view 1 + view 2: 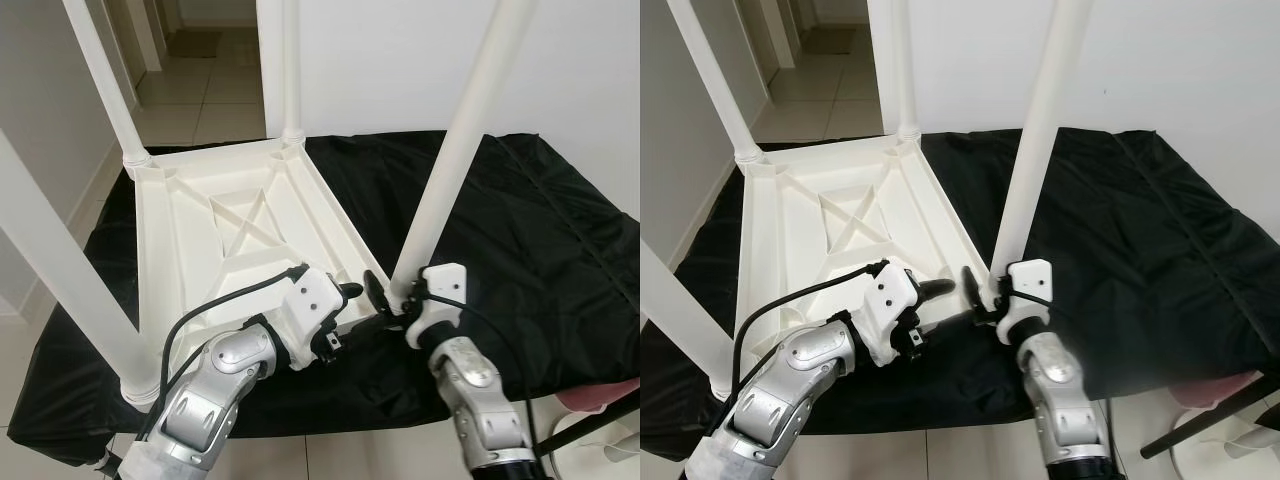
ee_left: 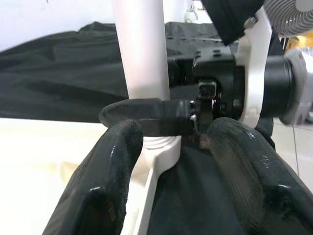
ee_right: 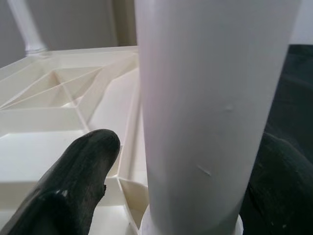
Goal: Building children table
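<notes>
Two grippers at the upturned white table's (image 1: 240, 235) near-right leg (image 1: 455, 150): right gripper (image 1: 385, 297) fingers open around its base, left gripper (image 1: 345, 300) spread empty beside it, no legible writing.

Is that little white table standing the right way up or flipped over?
Flipped over. The table lies top-down on the black cloth, ribbed underside showing, legs pointing upward.
</notes>
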Controlling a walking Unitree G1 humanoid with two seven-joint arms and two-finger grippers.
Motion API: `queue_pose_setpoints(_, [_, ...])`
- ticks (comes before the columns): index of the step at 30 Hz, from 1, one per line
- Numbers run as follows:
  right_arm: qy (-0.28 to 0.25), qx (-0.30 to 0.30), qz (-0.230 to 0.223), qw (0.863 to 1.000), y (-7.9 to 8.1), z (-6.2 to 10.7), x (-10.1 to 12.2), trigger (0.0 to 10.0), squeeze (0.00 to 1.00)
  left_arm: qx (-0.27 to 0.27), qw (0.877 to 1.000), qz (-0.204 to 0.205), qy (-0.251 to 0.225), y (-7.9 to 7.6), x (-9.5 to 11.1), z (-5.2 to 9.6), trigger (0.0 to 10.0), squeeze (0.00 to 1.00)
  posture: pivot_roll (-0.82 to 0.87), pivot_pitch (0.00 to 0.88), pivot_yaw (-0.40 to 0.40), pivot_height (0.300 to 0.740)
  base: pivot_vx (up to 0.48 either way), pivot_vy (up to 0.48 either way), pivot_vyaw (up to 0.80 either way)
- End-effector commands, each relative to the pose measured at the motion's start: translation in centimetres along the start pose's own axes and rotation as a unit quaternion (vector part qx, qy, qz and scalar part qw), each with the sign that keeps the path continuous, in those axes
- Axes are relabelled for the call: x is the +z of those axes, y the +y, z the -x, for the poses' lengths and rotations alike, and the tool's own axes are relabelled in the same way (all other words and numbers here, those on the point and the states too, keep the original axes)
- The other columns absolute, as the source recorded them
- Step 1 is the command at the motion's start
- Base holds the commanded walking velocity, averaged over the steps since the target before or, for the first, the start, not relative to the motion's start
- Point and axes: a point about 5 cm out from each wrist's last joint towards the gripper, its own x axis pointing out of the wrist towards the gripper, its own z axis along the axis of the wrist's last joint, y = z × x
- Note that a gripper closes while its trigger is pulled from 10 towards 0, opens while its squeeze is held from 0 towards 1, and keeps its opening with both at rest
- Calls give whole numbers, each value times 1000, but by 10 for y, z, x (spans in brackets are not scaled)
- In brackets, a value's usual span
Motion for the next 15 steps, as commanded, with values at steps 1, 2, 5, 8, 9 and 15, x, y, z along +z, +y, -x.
queue_pose_setpoints(1, [-2,22,-1,1000,-1,-2,0,10000,0,-11,1000,6,4,-2,-1,2,10000,0,-26,0,12,740,0,0,0])
queue_pose_setpoints(2, [0,41,5,999,-4,-2,0,10000,0,-17,1000,6,8,-3,-2,3,10000,0,-25,0,14,740,0,0,0])
queue_pose_setpoints(5, [4,56,15,998,-8,-4,0,10000,0,-21,1000,5,13,-3,-3,4,10000,0,-22,0,12,740,0,0,0])
queue_pose_setpoints(8, [16,95,36,995,-14,-10,0,10000,0,-26,999,2,22,-4,-5,7,10000,0,-17,0,8,740,0,0,0])
queue_pose_setpoints(9, [16,95,36,995,-14,-10,0,10000,0,-26,999,2,22,-4,-5,7,10000,0,-17,0,8,740,0,0,0])
queue_pose_setpoints(15, [46,130,63,988,-21,-17,-11,0,0,-25,999,1,27,-4,-7,9,10000,0,-7,0,2,740,0,0,0])
